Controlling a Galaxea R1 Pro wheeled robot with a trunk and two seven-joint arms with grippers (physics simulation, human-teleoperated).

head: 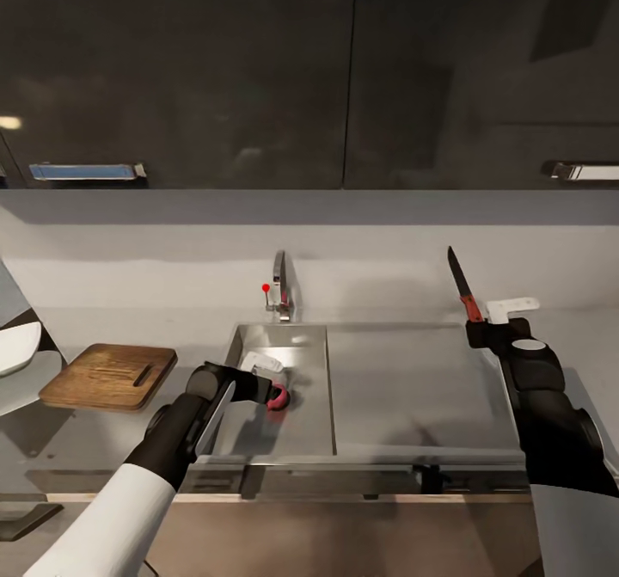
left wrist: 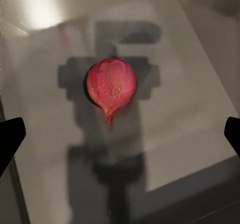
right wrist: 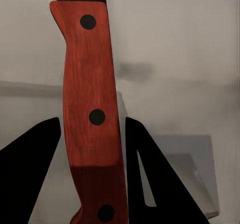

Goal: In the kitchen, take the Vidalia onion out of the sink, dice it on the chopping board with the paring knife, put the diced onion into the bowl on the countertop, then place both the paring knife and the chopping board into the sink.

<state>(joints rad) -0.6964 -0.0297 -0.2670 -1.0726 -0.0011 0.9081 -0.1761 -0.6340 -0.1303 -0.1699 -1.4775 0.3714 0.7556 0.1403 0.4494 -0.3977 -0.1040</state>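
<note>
Your left tool (head: 273, 385) hangs wide open in the sink (head: 309, 422), frame centre-left, with the onion (left wrist: 112, 86) straight ahead between its fingers, root tip toward you. Your right tool (head: 478, 329), far right, grips the knife (head: 462, 285) upright.

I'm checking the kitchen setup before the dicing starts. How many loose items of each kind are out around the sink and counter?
Vidalia onion: 1, lying in the sink
paring knife: 1, held in the right gripper
chopping board: 1, on the countertop
bowl: 1, partly cut off at the head view's edge
Total: 4
</note>
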